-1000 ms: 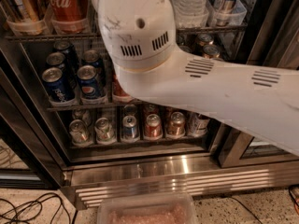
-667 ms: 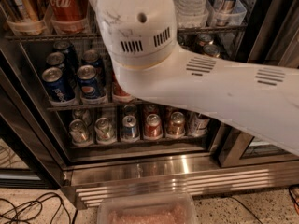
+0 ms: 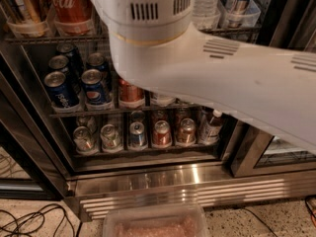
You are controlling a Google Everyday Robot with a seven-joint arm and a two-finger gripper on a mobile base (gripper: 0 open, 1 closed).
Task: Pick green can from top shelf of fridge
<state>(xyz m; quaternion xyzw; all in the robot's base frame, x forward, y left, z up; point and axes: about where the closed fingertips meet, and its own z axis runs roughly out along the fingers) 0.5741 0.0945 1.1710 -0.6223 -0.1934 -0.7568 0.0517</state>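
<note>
The end effector is not seen, being past the arm up by the top shelf, so its state cannot be told. The green can is hidden likewise. The reach is judged in hand; alignment with the can is needed next.

My white arm stretches across the shot from the right edge to the top centre, filling about a third of my view. It meets a fat round joint housing with vent slots and a thin gold band, cut off by the top edge. The gripper is out of shot; I can't see it anywhere.
</note>
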